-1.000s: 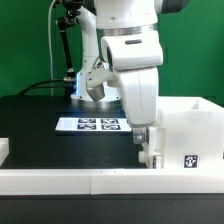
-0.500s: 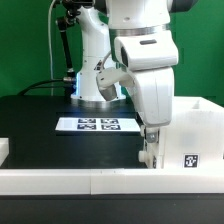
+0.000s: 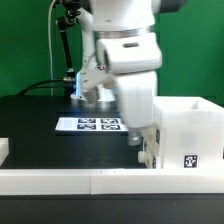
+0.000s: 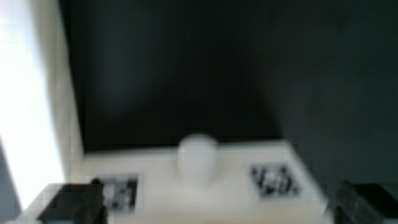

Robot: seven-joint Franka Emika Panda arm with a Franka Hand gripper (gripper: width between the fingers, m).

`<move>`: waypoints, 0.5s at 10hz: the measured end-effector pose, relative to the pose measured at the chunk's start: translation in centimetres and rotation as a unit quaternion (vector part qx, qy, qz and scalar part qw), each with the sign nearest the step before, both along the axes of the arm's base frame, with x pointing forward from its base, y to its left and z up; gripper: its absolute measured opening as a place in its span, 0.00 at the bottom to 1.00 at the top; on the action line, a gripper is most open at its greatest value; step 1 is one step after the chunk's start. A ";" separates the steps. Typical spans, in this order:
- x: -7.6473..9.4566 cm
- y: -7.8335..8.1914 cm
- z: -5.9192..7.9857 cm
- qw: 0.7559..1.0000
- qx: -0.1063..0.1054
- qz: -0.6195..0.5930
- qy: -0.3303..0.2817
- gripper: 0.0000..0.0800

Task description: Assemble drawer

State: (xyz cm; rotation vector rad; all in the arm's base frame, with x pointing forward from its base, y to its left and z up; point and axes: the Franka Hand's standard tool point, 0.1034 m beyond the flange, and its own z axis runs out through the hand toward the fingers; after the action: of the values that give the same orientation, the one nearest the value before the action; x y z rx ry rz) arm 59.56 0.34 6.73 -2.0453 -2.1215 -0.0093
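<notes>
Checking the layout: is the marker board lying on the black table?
Yes, the marker board lies flat on the black table, behind the rail.

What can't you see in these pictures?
- The pincer: in the exterior view the arm's big white body covers most of it, so open or shut is unclear.
- The drawer shell: cut off by the exterior view's right edge.
- The wrist view is blurry; the tags on the white piece cannot be read.
</notes>
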 end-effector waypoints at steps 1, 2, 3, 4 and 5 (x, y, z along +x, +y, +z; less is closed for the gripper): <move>0.1 -1.6 0.0 1.000 -0.002 -0.009 0.001 0.81; 0.4 -2.6 0.2 1.000 -0.003 -0.010 -0.006 0.81; 0.8 -3.1 0.5 1.000 -0.005 -0.015 -0.020 0.81; 0.8 -2.9 0.3 1.000 -0.005 -0.014 -0.018 0.81; 0.8 -2.9 0.3 1.000 -0.004 -0.014 -0.018 0.81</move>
State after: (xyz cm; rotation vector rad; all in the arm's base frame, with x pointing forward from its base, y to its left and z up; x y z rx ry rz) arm 60.31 -2.56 6.99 -2.0949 -2.1165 -0.0403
